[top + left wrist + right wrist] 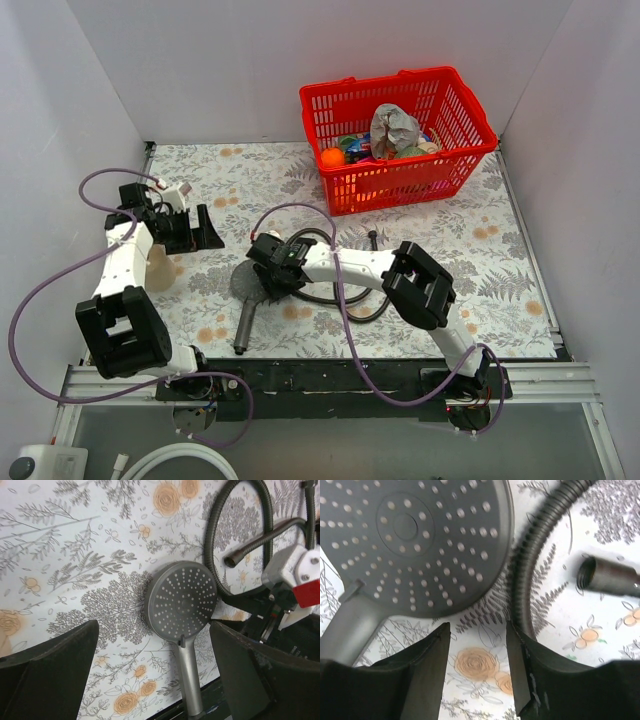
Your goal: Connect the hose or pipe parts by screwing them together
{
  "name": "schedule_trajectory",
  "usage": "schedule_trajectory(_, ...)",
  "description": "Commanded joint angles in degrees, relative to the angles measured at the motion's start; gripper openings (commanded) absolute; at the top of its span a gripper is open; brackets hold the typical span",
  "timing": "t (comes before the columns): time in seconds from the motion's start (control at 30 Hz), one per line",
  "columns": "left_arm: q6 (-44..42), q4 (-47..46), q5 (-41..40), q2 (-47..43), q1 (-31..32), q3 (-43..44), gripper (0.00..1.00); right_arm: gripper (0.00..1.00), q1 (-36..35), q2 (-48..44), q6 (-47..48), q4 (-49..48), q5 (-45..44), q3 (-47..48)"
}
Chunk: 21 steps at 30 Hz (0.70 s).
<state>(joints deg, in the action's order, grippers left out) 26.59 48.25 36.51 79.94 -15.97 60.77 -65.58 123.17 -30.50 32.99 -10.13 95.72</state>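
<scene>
Right claw point(477, 630): jaws apart, gripping nothing. I see only floral-print tablecloth point(475, 667) in the gap.
Left claw point(152, 625): spread wide, gripping nothing.
Shower head: grey hand shower head with round disc face and straight handle point(405, 535) lies face up just beyond the right claw's fingertips. Its disc rim is nearest the finger on the left of the wrist view. It is well ahead of the left claw.
Hose: long thin black ribbed flexible hose point(527, 565) curves just past the right claw's other finger. The open hose end point(605, 575) lies further out on that side, apart from the handle.
Right wrist only: nozzle holes and hose ribs close up, with the handle cut off by the frame.
Left wrist only: the whole shower head from handle tip to disc, the hose looped beside the disc, and the right claw's white body with a red patch.
Overhead only: both arms. The right claw covers part of the disc and the left claw is well off to its left. A red plastic mesh basket point(420, 182) of mixed items sits far beyond the right claw.
Writing: print on the basket items is too small for me to read.
</scene>
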Motion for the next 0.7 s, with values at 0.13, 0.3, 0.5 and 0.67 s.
schedule_trajectory(0.13,-0.66,2.29,3.83,2.06,-5.21,7.25,0.95,0.6,-1.39,-12.42,-3.33,-0.2,2.64,-7.3)
schedule_trajectory(0.3,-0.49,1.59,2.86,0.48,-5.39,6.03,0.96,0.62,-4.29,-14.02,-3.16,-0.13,5.64,-5.82)
schedule_trajectory(0.5,0.39,1.94,3.39,-1.1,-5.39,5.06,0.98,0.63,-7.45,-7.17,-1.41,7.68,6.09,4.97)
schedule_trajectory(0.67,3.29,0.97,4.26,-2.51,-5.39,4.53,0.98,0.65,-9.38,-2.6,-0.44,11.29,4.16,7.28)
